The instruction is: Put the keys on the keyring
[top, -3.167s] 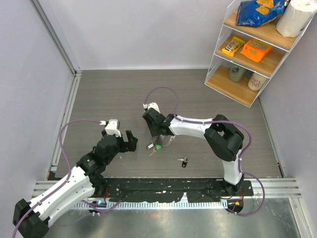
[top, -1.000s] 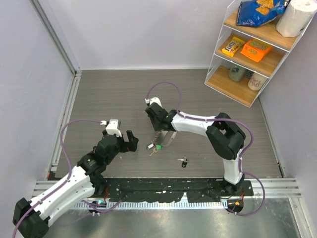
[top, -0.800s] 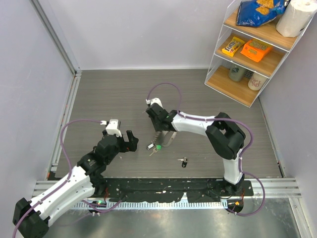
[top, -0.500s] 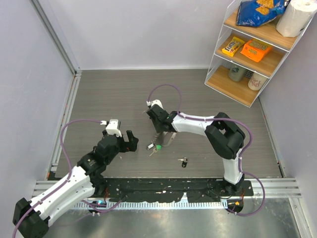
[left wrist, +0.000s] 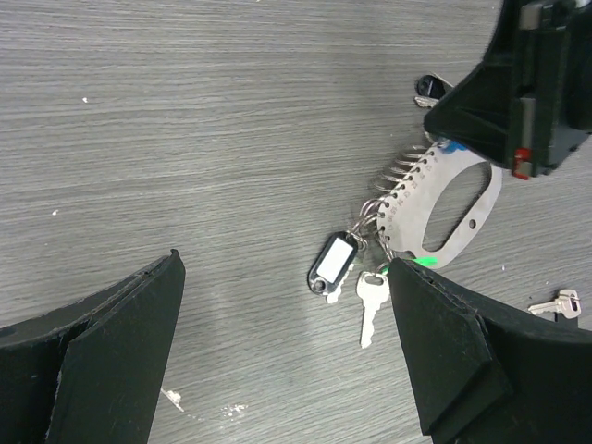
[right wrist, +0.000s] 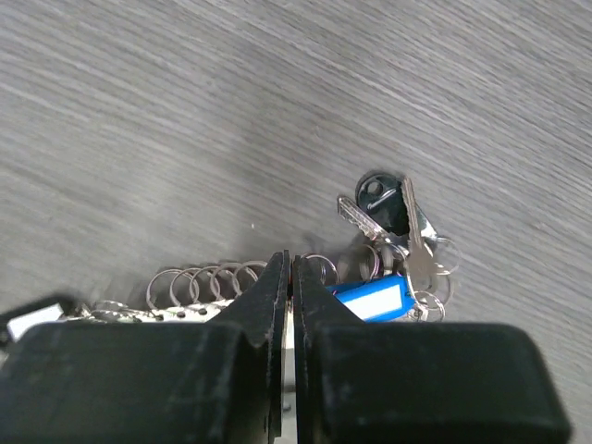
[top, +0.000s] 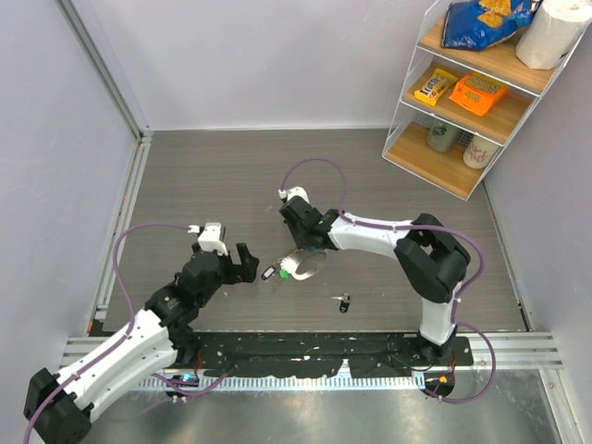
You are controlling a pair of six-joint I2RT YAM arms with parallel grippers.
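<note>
My right gripper (top: 301, 244) is shut on the edge of the keyring (top: 305, 264), a pale grey oval plate with a row of small wire rings. In the right wrist view (right wrist: 291, 264) the jaws pinch the plate next to the rings (right wrist: 205, 277). A blue tag (right wrist: 370, 298) and a black-headed key (right wrist: 381, 205) hang there. In the left wrist view the keyring (left wrist: 435, 217) carries a black tag (left wrist: 335, 262), a silver key (left wrist: 370, 301) and a bit of green (left wrist: 424, 262). My left gripper (top: 242, 266) is open and empty (left wrist: 282, 277), just left of it.
A loose key (top: 343, 302) lies on the grey floor right of the keyring and shows in the left wrist view (left wrist: 558, 303). A wire shelf (top: 467, 92) with snacks and cups stands at the back right. Walls close off the left and back.
My right gripper has closed on the keyring; the tags and keys have swung out to the left. The left arm has not moved.
</note>
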